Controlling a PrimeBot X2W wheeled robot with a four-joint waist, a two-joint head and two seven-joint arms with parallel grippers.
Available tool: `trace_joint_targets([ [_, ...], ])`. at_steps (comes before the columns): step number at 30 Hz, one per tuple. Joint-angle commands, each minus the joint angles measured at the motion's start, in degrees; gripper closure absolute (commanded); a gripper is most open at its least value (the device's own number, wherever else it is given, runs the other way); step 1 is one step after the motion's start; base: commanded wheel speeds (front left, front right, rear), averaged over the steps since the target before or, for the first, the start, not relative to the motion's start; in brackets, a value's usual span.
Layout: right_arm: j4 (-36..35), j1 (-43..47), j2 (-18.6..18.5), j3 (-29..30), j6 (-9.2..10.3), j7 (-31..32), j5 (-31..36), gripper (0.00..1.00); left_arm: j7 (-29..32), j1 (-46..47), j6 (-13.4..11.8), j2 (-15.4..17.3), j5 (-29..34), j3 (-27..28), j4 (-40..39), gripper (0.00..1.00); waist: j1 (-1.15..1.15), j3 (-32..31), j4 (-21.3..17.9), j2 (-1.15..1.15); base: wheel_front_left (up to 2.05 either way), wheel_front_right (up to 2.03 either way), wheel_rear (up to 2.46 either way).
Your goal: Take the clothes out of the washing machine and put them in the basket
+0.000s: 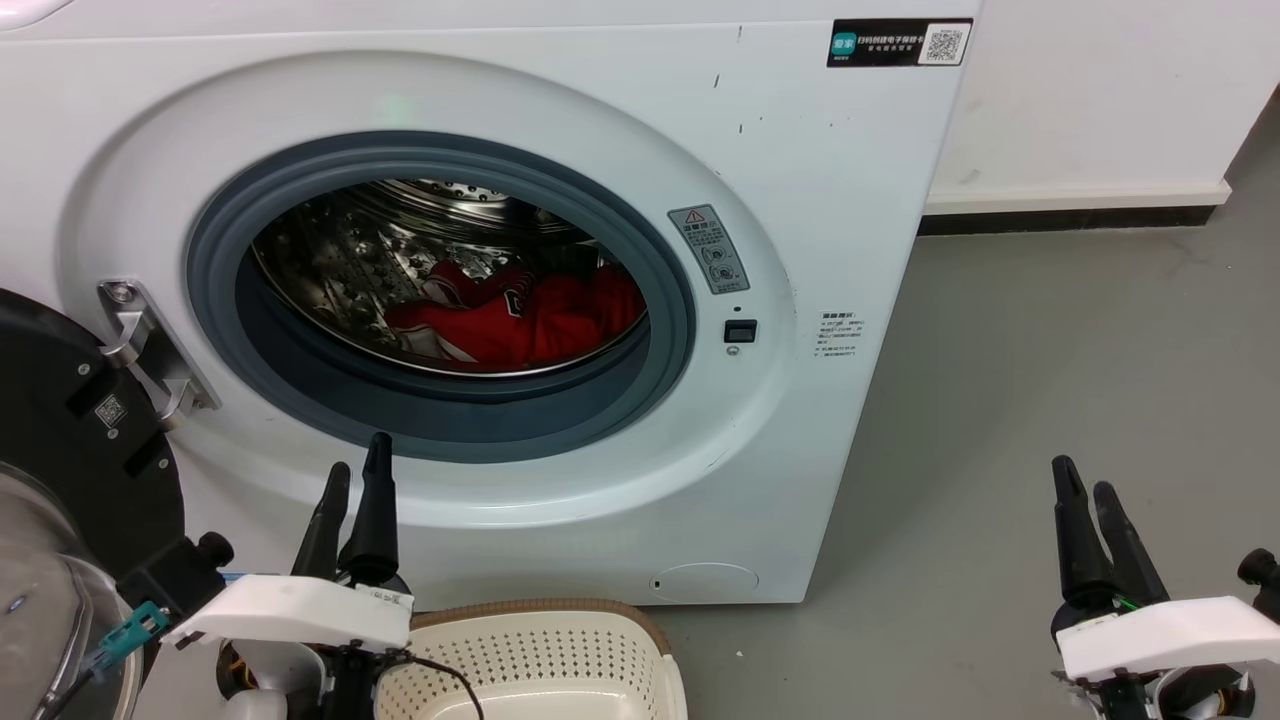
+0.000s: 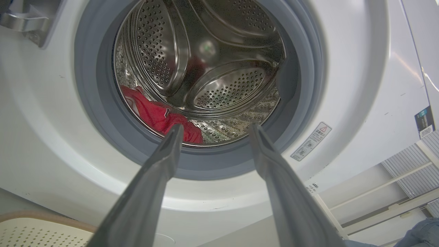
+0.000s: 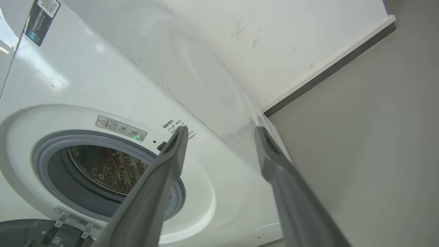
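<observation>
Clothes: one red bundle with white stripe panels and a small dark patch, laid low in the drum of the washing machine, close behind the porthole's lower lip.
Drum: one, of dimpled steel, seen through the open porthole.
Washing machine: one, white and front-loading. One grey rubber ring is set round the porthole. One dark door is swung open at the robot's left of it on a metal hinge.
Labels: three are counted on the washing machine's front. These are a black strip with a QR code at the upper right corner, a grey warning sticker with a red triangle beside the porthole, and a small text block further right. The print is too small to be read.
Basket: one, cream and perforated with a brown rim, set just in front of the washing machine, below the porthole.
Left gripper: held about level before the washing machine, under the porthole, with its two dark fingers parted and a clear gap between the tips.
Right gripper: held about level off the washing machine's right side, over the grey floor, its two fingers likewise parted.
</observation>
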State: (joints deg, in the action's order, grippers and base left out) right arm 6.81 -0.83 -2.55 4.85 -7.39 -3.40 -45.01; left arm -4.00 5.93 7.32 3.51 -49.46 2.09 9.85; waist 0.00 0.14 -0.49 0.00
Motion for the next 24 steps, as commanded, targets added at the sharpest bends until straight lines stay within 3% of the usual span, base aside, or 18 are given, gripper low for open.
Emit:
trace_joint_targets([
  [1,-1.3,0.0,-0.3,-0.1,-0.07,-0.3,3.0,0.0,-0.7,1.4,0.1,0.7,2.8,-0.2,-0.4,0.0,0.0,0.0,0.0,0.0,0.0,0.0,0.0],
  [24,-3.5,2.0,-0.4,-0.8,-0.1,-0.8,23.4,0.0,-4.6,2.3,-1.3,2.7,21.5,-3.2,3.1,0.0,0.0,-0.2,-0.2,0.0,0.0,0.0,0.0],
])
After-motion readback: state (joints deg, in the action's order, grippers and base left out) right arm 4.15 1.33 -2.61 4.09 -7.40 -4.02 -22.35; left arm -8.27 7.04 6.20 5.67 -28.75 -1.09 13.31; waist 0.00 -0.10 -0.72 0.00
